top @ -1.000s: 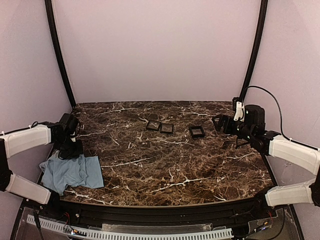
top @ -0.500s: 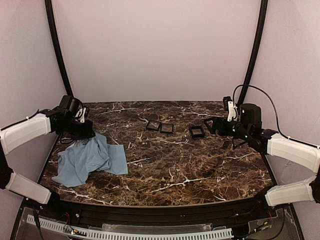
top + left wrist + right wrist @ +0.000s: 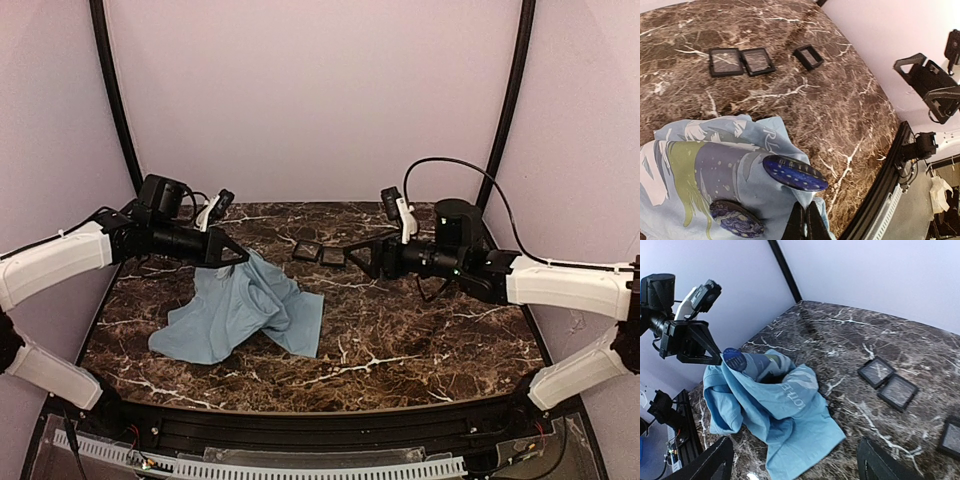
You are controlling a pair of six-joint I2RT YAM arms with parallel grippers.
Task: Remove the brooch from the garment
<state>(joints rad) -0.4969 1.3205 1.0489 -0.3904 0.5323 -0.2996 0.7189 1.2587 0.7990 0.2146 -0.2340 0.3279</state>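
Left pincer (image 3: 228, 255) is clamped tight on a fold of the light blue shirt (image 3: 235, 320) and holds that fold above the bench (image 3: 420, 340). The rest of the cloth drapes down from it, with the lower edge spread on the marble. In the left wrist view the closed fingers (image 3: 806, 220) bite the fabric at the bottom of the frame. The brooch (image 3: 795, 172), a round navy disc with pale flecks, sits on the shirt just above them, tilted, near the crest of the raised fold. A second disc (image 3: 736, 218) of the same look lies lower on the printed front, apart from the first. From the right wrist one disc shows at the top of the lifted cloth, just beside the left pincer's tip; cannot tell for sure which of the two it is. From the top view neither disc can be made out. Right pincer (image 3: 358, 256) stands wide with nothing between its fingers, held above the bench and pointing at the shirt but apart from it. Three small black square trays sit toward the back of the bench: two (image 3: 726, 61) (image 3: 758, 61) side by side and touching, a third (image 3: 808, 55) near them on its own.
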